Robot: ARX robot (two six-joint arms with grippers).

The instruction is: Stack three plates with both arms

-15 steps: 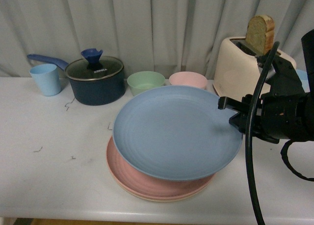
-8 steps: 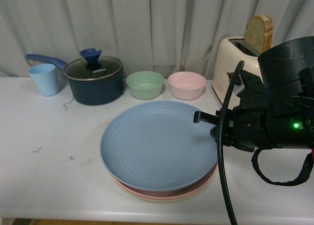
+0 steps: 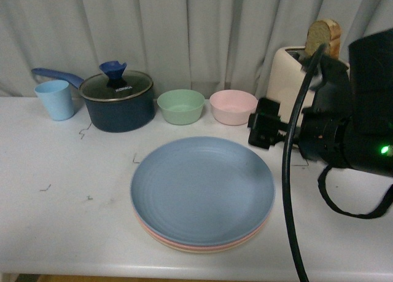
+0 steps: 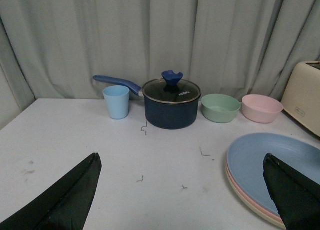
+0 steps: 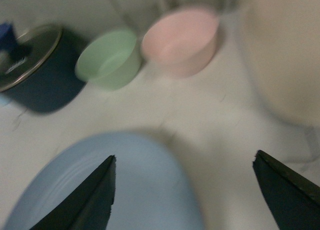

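Now the round matte blue plate (image 3: 202,190) is seen laid flat atop the pink and cream plates (image 3: 202,246), just below the black right gripper (image 3: 263,129), spread wide and empty like the black left gripper (image 4: 180,157), so stacking is judged done and only a retreat is called for.

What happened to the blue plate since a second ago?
The blue plate was tilted up in the right tool. It came down and now lies flat on the two plates under it. The tool let go, opened and pulled back toward the toaster. The pot, cup, green bowl and pink bowl stayed put.
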